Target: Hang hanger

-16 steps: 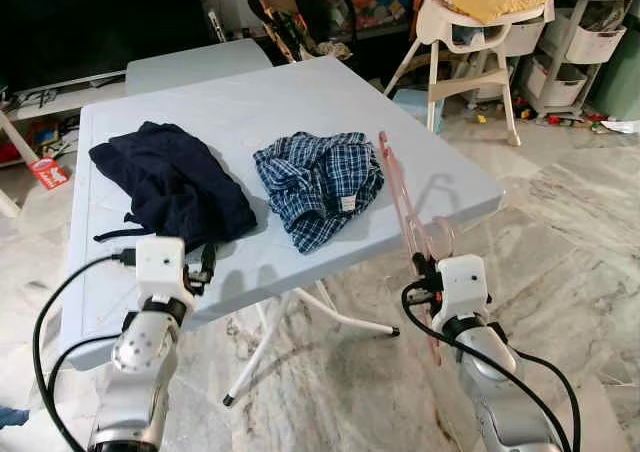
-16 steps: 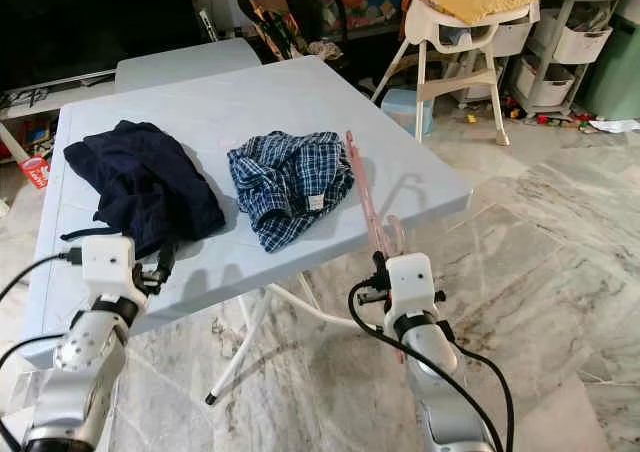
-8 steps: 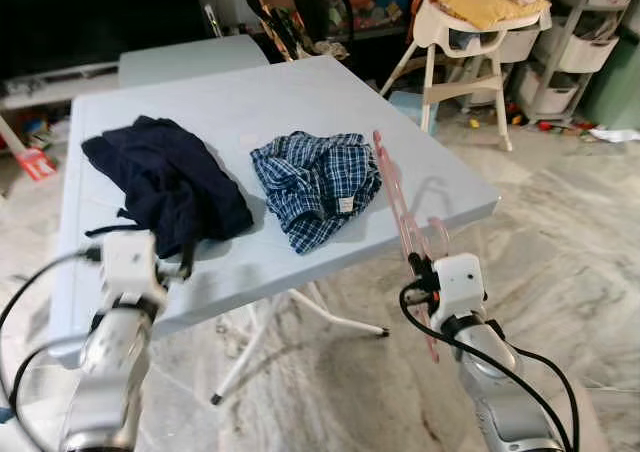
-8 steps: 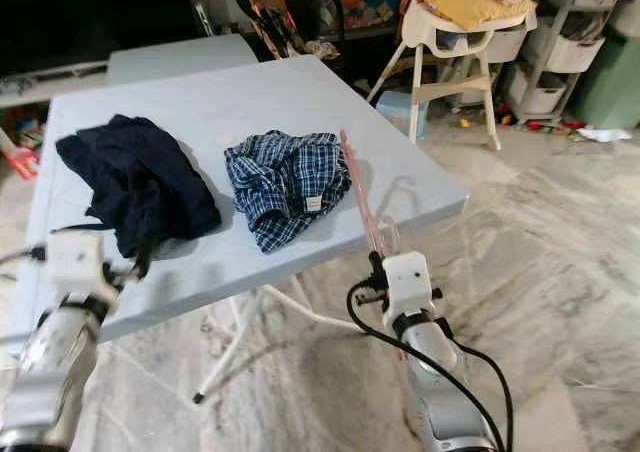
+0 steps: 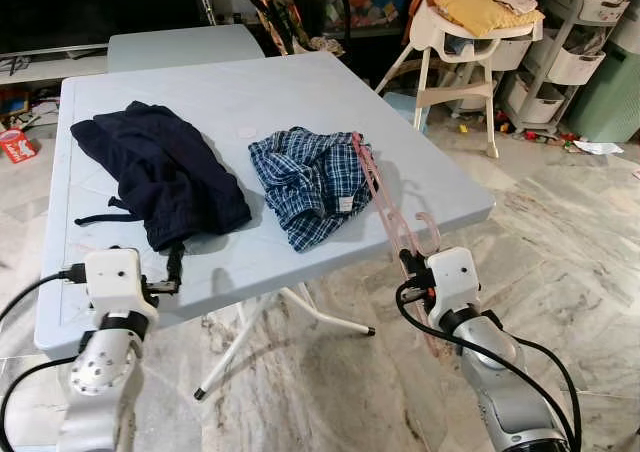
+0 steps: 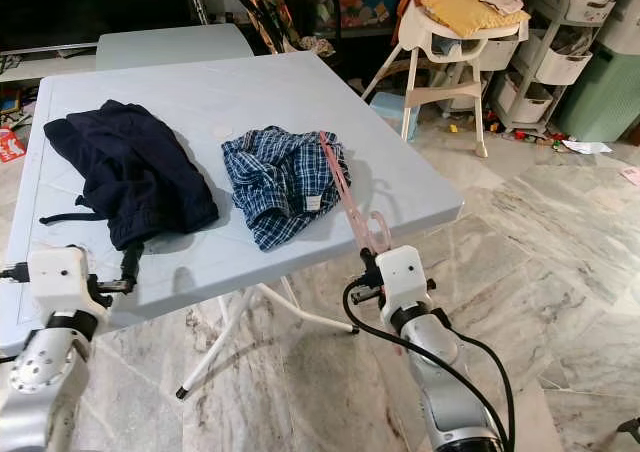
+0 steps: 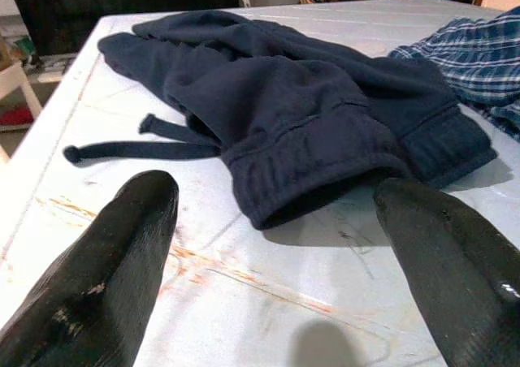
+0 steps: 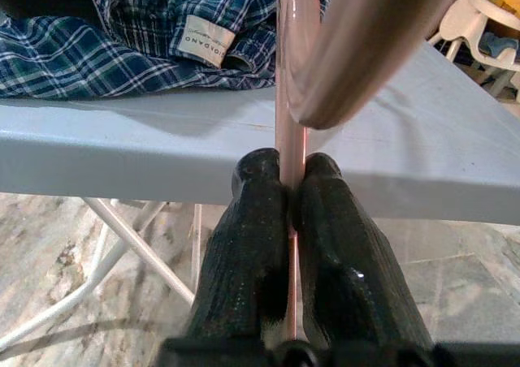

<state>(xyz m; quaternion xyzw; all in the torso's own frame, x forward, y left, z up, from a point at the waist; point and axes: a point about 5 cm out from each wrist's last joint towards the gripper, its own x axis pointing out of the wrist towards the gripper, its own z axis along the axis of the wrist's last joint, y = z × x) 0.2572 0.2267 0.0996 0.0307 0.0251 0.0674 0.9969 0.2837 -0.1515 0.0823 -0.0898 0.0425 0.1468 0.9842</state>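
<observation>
Right gripper: the right gripper [image 8: 288,190] is clamped on the pink hanger [image 5: 385,197], both black fingers [image 8: 248,245] pressed flat against a thin bar of it, low off the table's near right edge, at about 4 o'clock in the head views.
Hanger: it slants up and away from the grip toward 11 o'clock, its far end lying over the edge of the plaid garment [image 5: 310,177]; the curved hook shows just above the fingertips in the right wrist view. Pinching the narrow bar near the hook likely keeps the frame from twisting while it is carried.
Left gripper: the left gripper [image 7: 280,245] is spread wide and holds nothing, hovering over the near left edge of the table [image 5: 250,92] at about 8 o'clock, aimed at the waistband of the navy shorts [image 5: 160,172], apart from the cloth.
Clothes: the navy shorts lie at 10 o'clock and the plaid garment at the centre, both crumpled flat on the tabletop, neither on the hanger.
Task stage: my judgement is that the hanger is in hand but not yet hung; I cannot make out any rail or hook to take it.
</observation>
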